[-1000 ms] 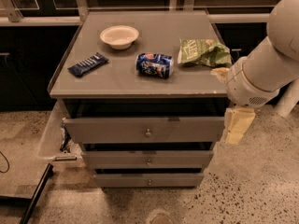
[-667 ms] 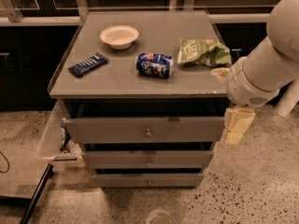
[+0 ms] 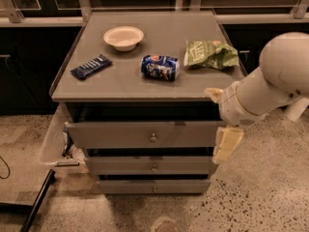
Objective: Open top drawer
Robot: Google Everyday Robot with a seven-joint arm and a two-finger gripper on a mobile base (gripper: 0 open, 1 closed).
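three grey drawers stack in the front of the table [image 3: 169, 25]. the top drawer [image 3: 116, 134] is the widest and tallest, directly under the tabletop, with a small round knob [image 3: 153, 138] at the centre of its front. the claw [image 3: 227, 145] hangs at the right end of that front, pointing down, just beside or overlapping its edge — whether it is spread or pressed together i cannot tell. the knob therefore lies to the left of the claw in the camera view, at about the same height. the drawer's long axis runs side to side, so the pull would have to come straight out toward the camera. the single arm [image 3: 270, 88] reaches in from the right. the front seems to stand a little forward of the two below — a judgement only. on the table sit a pale bowl [image 3: 123, 36], a blue can [image 3: 160, 67] on its side, a green crisp bag [image 3: 211, 54] and a dark wrapped bar [image 3: 91, 66]. the floor [image 3: 260, 197] is speckled stone.
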